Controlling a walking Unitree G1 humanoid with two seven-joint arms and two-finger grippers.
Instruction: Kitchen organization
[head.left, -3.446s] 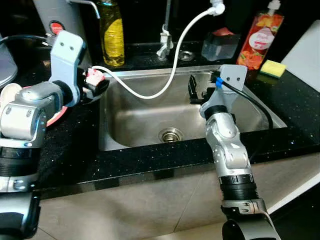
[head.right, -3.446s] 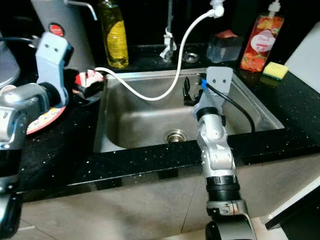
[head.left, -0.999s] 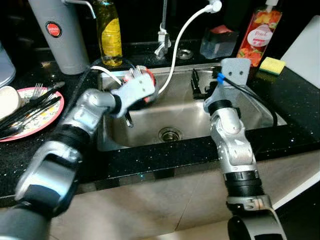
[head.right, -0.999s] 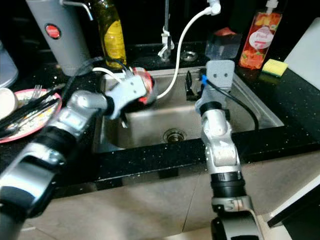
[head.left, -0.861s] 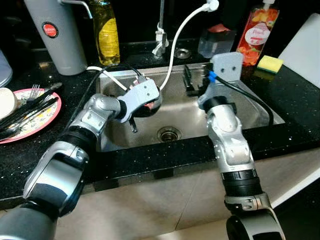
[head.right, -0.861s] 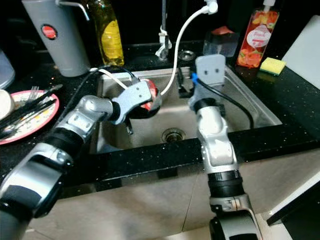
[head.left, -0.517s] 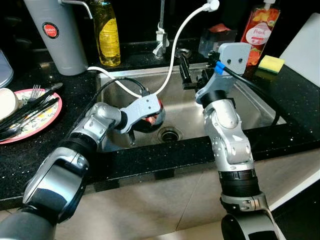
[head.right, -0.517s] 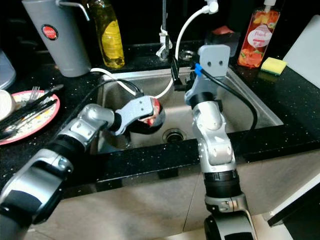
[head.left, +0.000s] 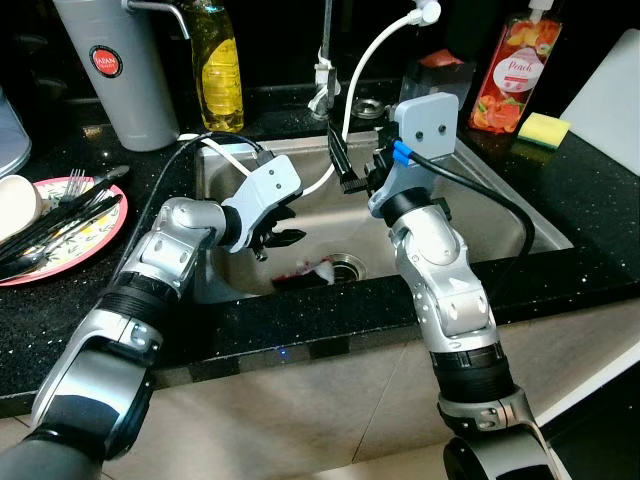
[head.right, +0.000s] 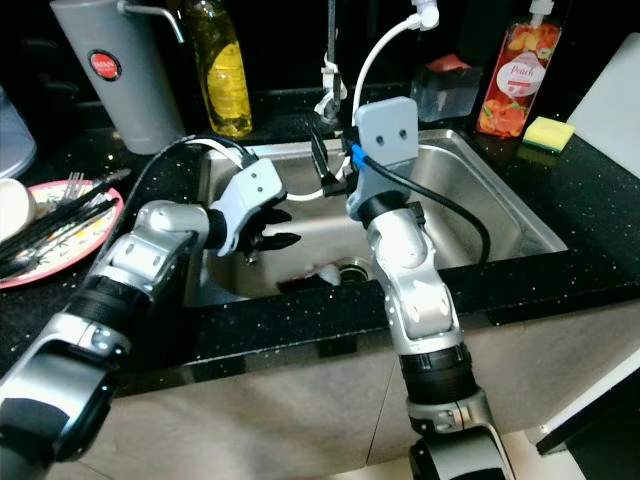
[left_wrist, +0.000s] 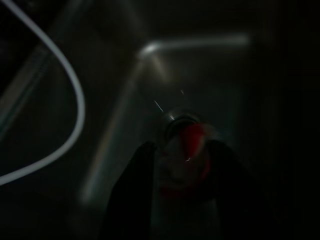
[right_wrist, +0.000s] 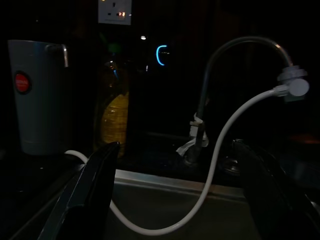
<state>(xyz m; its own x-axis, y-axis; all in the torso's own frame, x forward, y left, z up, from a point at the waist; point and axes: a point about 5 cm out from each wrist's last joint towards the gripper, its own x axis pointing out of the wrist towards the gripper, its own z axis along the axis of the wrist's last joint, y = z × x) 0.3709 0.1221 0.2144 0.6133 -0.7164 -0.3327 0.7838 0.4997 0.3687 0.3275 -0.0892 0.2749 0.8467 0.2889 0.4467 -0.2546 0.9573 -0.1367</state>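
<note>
Left claw (head.left: 283, 225) open, empty – over steel sink (head.left: 480, 215) | black counter (head.left: 590, 200) – cup (head.left: 318, 268) by drain

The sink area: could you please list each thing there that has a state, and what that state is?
Red and white cup: lying in the sink by the drain.
Left gripper: open, above the cup.
Right gripper: open, raised toward the tap.
White hose: hanging from the tap into the sink.
Pink plate: holding cutlery.

oil bottle (head.left: 220, 65) back counter | soap bottle (head.left: 508, 72) beside yellow sponge (head.left: 543, 128) | grey jug (head.left: 110, 70) back left
</note>
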